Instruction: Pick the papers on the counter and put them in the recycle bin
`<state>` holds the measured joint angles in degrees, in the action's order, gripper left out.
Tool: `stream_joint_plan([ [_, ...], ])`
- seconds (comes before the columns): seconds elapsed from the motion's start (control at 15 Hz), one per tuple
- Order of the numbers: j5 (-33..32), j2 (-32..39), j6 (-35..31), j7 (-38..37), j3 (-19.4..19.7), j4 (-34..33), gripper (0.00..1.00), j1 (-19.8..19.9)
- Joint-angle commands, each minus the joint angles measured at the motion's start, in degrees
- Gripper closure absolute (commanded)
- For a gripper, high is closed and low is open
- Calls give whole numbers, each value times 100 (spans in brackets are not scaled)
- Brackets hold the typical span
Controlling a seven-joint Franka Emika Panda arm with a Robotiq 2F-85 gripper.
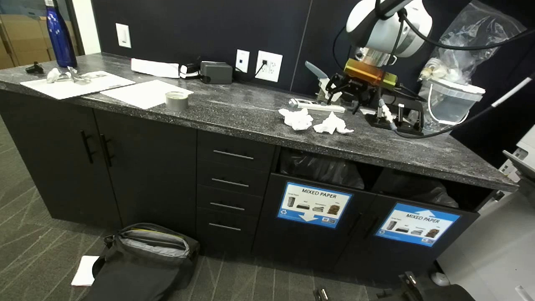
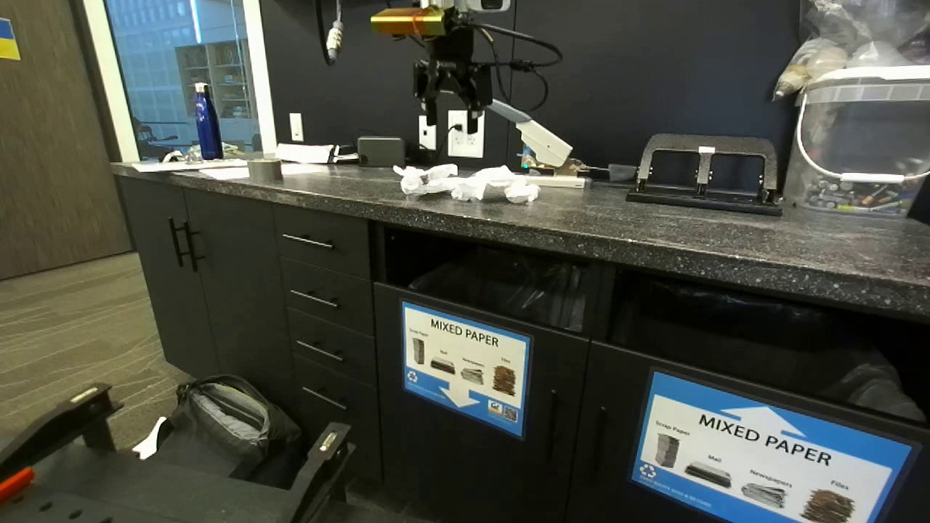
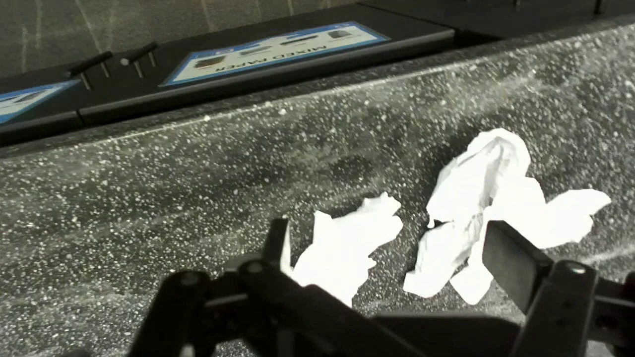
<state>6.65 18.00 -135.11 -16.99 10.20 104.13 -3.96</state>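
Hovers with the gripper (image 2: 452,122) spread wide and empty, above the larger crumpled paper scrap (image 3: 469,213) and the smaller paper scrap (image 3: 347,245) on the speckled counter (image 3: 173,183). By lowering straight, may press the larger under a fingertip (image 3: 511,260) — because of overlapping it in the wrist view — or pinch both, then lose one before the MIXED PAPER bin (image 2: 559,356).
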Motion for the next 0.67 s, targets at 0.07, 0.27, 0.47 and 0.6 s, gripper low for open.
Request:
stream_joint_plan([
  [0.07,406,1202,626,-861,-231,-1717,0,449],
  [0.27,323,1971,772,-1543,-119,-2553,0,526],
  [0.47,308,2646,1081,-2162,-66,-3361,0,589],
  [0.6,269,3040,1311,-2524,-44,-3895,0,639],
])
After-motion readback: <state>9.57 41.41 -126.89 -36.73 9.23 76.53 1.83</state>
